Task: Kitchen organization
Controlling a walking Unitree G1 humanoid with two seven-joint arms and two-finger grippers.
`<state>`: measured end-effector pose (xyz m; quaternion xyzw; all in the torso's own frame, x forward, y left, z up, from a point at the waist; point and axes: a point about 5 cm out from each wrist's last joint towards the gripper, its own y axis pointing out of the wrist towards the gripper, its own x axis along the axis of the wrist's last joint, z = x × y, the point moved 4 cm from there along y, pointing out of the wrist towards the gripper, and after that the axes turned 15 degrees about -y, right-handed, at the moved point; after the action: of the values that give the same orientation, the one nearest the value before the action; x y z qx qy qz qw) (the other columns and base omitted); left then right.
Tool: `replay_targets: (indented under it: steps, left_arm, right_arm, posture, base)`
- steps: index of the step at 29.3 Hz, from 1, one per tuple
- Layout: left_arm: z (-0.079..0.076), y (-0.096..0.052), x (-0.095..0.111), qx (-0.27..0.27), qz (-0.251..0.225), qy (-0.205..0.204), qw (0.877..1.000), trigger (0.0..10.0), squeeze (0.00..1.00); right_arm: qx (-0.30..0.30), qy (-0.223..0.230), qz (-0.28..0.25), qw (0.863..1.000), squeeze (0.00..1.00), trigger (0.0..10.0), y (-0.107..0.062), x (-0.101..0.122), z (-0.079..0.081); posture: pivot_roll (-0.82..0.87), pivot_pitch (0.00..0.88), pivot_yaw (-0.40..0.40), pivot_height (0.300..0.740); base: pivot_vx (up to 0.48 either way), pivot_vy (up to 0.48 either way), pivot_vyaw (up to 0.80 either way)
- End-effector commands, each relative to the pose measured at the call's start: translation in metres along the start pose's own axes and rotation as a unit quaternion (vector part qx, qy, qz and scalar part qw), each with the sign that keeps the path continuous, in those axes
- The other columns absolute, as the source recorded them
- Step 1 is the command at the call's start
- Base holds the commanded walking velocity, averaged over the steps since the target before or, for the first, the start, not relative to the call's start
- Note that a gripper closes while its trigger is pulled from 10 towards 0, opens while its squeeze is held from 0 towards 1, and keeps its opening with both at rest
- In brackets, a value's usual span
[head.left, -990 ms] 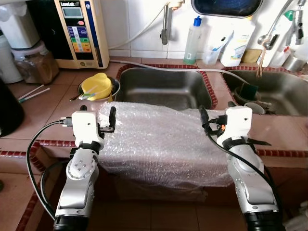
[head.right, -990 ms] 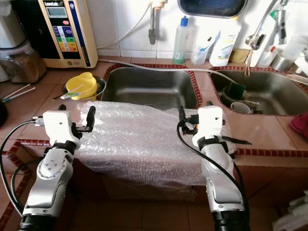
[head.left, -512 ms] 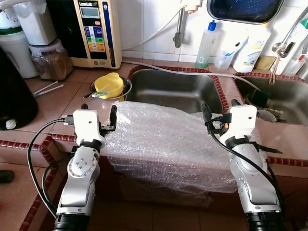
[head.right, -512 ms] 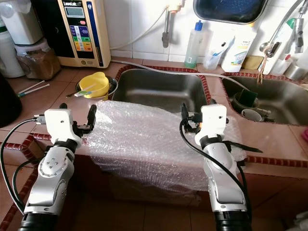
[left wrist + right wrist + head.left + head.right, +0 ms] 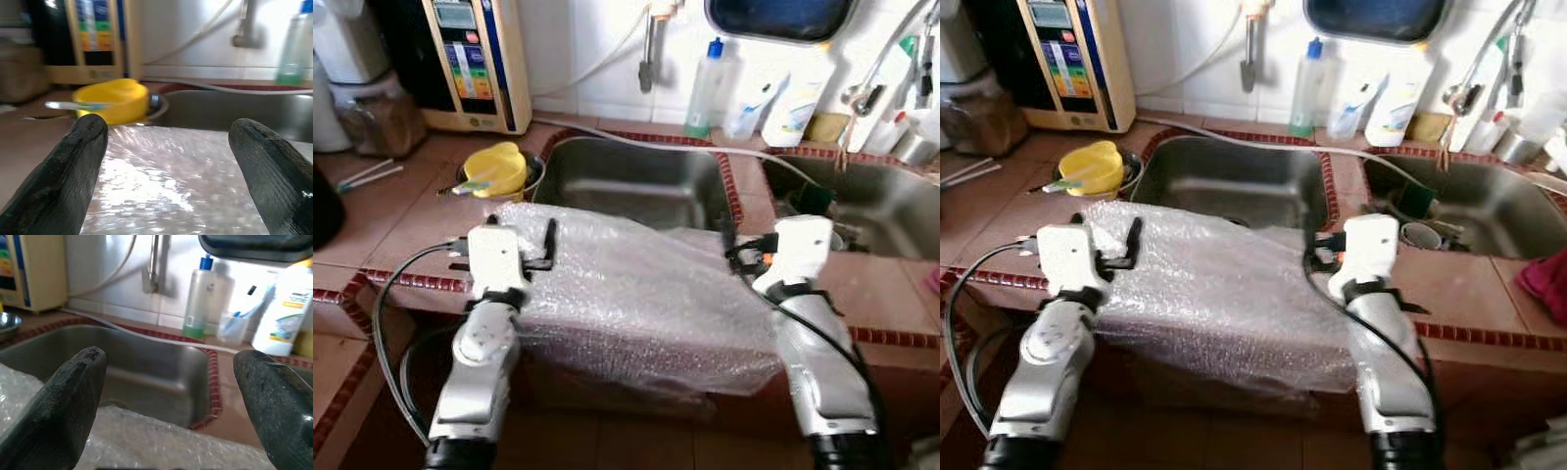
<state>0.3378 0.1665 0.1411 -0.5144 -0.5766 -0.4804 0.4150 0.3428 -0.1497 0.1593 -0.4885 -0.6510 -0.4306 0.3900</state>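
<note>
Here, in the left eye view, a big parcel wrapped in bubble wrap (image 5: 636, 294) fills the middle of the frame, lying across the tiled counter edge (image 5: 386, 279) and hanging down over its front, just before the left sink basin (image 5: 636, 181). The left gripper (image 5: 548, 250) sits at the parcel's left end, left of centre, and the right gripper (image 5: 729, 245) at its right end, right of centre, each silver arm reaching up from the bottom edge. In the upper left stands a cream water appliance (image 5: 475, 64), and below it a yellow bowl (image 5: 494, 166) rests in a metal dish near the sink's left rim. In the right eye view the same layout appears; a second sink basin (image 5: 1464, 206) lies at the right with cups inside, a clear bottle with a blue cap (image 5: 1307, 83) and a white bottle (image 5: 1396, 93) stand along the top by the tiled wall, and a red cloth (image 5: 1542, 279) shows at the right edge. In the left wrist view the two black fingers (image 5: 68, 171) stand wide apart at the lower corners, with bubble wrap spread between them and the yellow bowl beyond at centre left. In the right wrist view the fingers (image 5: 63, 396) likewise stand wide apart, bubble wrap along the bottom, the steel basin in the middle and the bottles at upper right.
</note>
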Motion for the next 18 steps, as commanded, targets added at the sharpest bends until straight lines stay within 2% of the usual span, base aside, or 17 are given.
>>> replay_targets:
  steps: [1, 3, 9, 18]
  left_arm:
    - [-0.003, 0.0, -0.001, -0.004, 0.007, 0.004, 1.0, 10.0, 0.0]
    - [0.001, 0.001, 0.001, -0.01, 0.01, 0.015, 1.0, 10.0, 0.0]
    - [0.006, 0.005, 0.004, -0.016, 0.016, 0.031, 0.999, 10.0, 0.0]
    - [0.002, 0.005, -0.004, -0.008, 0.025, 0.017, 1.0, 10.0, 0.0]
  right_arm:
    - [-0.016, 0.003, 0.007, 1.0, 0.0, 10.0, 0.001, -0.004, -0.005]
    - [-0.019, 0.014, 0.005, 1.0, 0.0, 10.0, 0.004, -0.005, 0.0]
    - [-0.014, 0.028, 0.002, 1.0, 0.0, 10.0, 0.008, -0.004, 0.016]
    - [-0.013, 0.027, 0.0, 1.0, 0.0, 10.0, 0.007, -0.005, 0.017]
  posture:
    - [0.06, 0.0, 0.01, 0.74]
    - [0.09, 0.0, 0.038, 0.74]
    - [0.11, 0.0, 0.056, 0.74]
    - [0.08, 0.0, 0.025, 0.74]
  base:
    - [0.0, 0.0, 0.0]
    - [0.0, 0.0, 0.0]
    - [0.0, 0.0, 0.0]
    - [0.0, 0.0, 0.0]
